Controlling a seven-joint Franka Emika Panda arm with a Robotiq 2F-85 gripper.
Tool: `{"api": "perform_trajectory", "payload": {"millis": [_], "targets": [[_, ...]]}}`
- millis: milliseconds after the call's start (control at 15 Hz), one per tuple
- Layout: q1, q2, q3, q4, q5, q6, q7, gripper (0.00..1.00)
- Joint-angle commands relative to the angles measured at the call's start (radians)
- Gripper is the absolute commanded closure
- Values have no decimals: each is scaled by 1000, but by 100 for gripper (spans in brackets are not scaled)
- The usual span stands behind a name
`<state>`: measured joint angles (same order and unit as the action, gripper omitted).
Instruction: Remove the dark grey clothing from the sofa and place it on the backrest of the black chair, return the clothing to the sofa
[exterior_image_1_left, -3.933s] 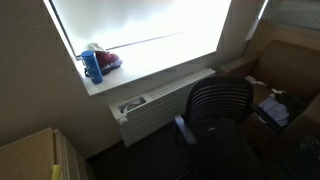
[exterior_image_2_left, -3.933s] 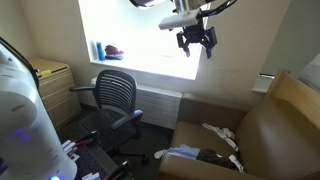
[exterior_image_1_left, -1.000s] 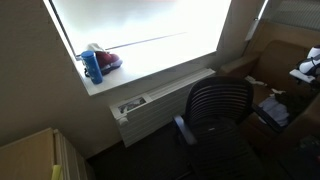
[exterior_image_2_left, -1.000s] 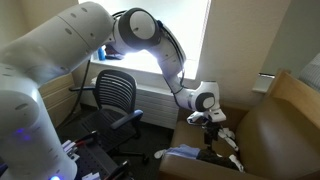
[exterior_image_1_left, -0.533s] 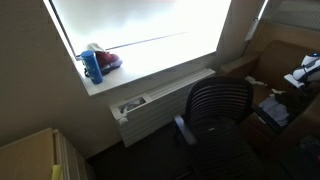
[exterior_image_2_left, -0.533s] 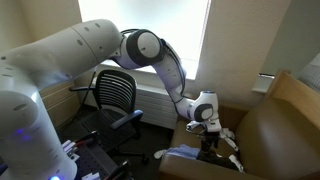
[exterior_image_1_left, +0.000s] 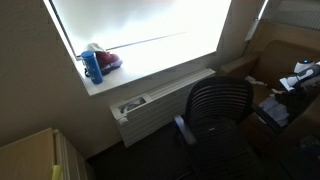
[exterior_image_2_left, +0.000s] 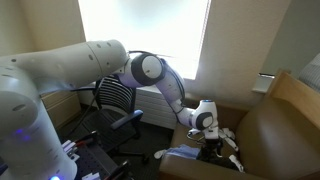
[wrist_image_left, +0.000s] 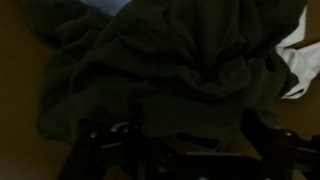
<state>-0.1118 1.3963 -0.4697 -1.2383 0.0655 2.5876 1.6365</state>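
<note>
The dark grey clothing (wrist_image_left: 170, 70) lies bunched on the sofa (exterior_image_2_left: 275, 120) seat, and the tool (exterior_image_2_left: 212, 142) hangs low over that seat, jaws spread wide, seemingly to straddle a fold.

Arm (exterior_image_2_left: 160, 75) bends low over dark grey clothing (exterior_image_2_left: 209, 157) (on sofa (exterior_image_2_left: 272, 130)).

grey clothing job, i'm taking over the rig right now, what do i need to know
Gripper: open, holding nothing, low over the clothing; whether the fingers touch it is unclear.
Clothing: bunched on the sofa seat.
Chair: nothing on its backrest.
Done: gripper in place for the grasp, nothing more.
Left: grasp the clothing, drape it over the chair backrest, then put it back on the sofa.
</note>
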Motion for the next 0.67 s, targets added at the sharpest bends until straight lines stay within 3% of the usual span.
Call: {"api": "perform_trajectory", "payload": {"millis": [0,67,133,200,600], "targets": [[-60,77,16,176,-17,-201,20,0],[-64,108,1,231,0,-258,15,0],[-75,124,1,271,-2,-318,10,25],[-77,68,25,203,-42,-326,24,26],[-116,77,53,280,-91,-428,27,68]]}}
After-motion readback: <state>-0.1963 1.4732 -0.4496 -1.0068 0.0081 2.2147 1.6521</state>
